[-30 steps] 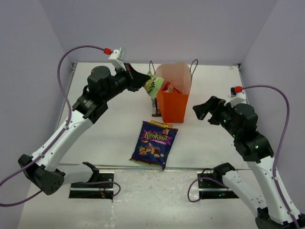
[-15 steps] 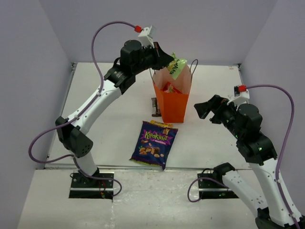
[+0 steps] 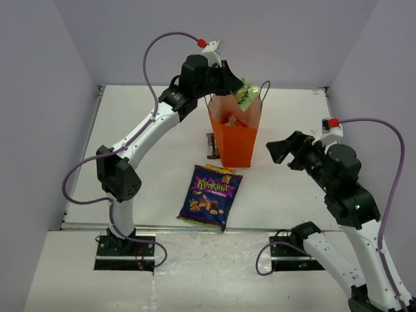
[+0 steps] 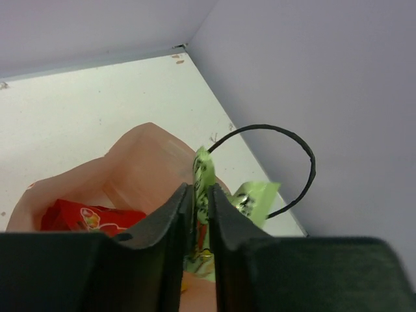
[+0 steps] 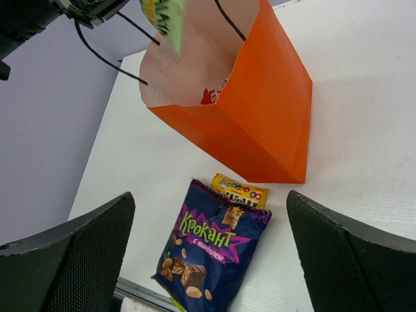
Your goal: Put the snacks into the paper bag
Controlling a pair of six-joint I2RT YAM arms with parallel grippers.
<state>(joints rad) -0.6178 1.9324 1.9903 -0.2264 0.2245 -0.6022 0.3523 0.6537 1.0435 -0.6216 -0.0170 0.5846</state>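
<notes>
The left gripper (image 4: pixel 198 195), jaws drawn almost together, pinches the green wrapper (image 4: pixel 255 198) by its upper edge directly over the open mouth of the paper bag (image 3: pixel 235 140), the arm reaching high across the table (image 3: pixel 130 162). The wrapper hangs edge-on between the fingers (image 4: pixel 175 214), its loose end just inside the rim near a black cord handle (image 4: pixel 286 169). A red packet (image 4: pixel 91 218) lies in the bag below.

The wrapper looks feather-light, thin and slick; a pinch on its crimped edge suits it, and it may flutter or cling to a finger on release. The bag itself, tall and upright, seems light enough to tip if nudged.

The right gripper (image 3: pixel 276 153) stands spread wide and holds nothing, hovering to the right of the bag. On the table wait the nut bag (image 3: pixel 210 196), flat in front of the paper bag and probably the heaviest, best taken by a side seam; a yellow pack (image 5: pixel 239 190) at its top edge; and a brown bar (image 3: pixel 210 146) against the bag's left side.
</notes>
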